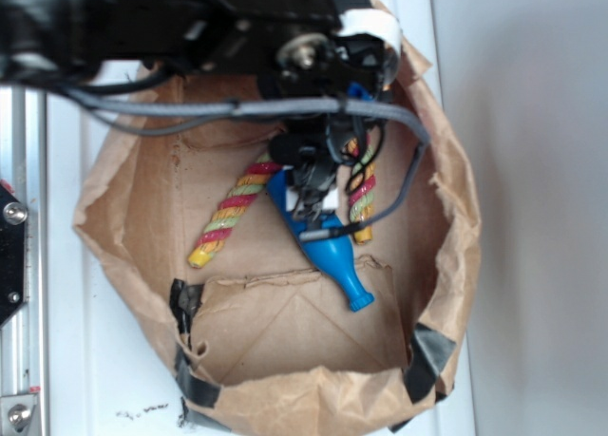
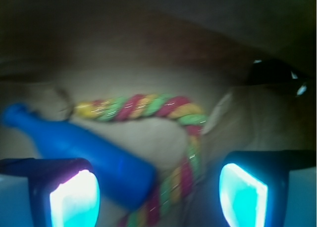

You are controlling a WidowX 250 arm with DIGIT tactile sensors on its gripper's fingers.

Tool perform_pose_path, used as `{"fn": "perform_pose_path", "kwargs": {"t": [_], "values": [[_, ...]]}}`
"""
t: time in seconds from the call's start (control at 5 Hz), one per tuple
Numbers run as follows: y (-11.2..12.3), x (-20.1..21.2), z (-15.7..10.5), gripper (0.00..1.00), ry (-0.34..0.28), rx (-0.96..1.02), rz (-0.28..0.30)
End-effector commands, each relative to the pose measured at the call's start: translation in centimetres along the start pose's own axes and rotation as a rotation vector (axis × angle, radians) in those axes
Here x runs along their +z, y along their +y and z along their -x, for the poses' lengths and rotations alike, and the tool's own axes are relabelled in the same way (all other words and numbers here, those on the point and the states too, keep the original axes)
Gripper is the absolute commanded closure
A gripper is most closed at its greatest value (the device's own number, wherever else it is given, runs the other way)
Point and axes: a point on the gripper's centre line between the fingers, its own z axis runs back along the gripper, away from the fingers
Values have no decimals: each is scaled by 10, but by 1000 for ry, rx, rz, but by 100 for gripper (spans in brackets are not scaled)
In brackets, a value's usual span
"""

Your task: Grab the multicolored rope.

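Wrist view, left to right: blue bottle (image 2: pixel 79 150) lies diagonally, its base reaching just inside the left finger (image 2: pixel 74 197). The multicolored rope (image 2: pixel 143 107) runs ahead of the gripper (image 2: pixel 158 195), bends, and descends between the fingers, nearer centre-right. Jaws stand wide apart, gripping nothing. Exterior view: gripper (image 1: pixel 313 203) hangs inside the brown paper bag (image 1: pixel 456 265), over bottle (image 1: pixel 332 260) and rope (image 1: pixel 233 213).
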Motion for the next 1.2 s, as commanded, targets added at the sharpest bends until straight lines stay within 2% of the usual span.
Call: {"fn": "perform_pose_path", "kwargs": {"t": [0.0,0.2,0.4,1.0], "values": [[3,-13,-20,0,-12,8,-85],[1,-25,-21,0,18,6,-117],[0,-26,-16,0,9,1,-146],[0,-26,-16,0,9,1,-146]]}}
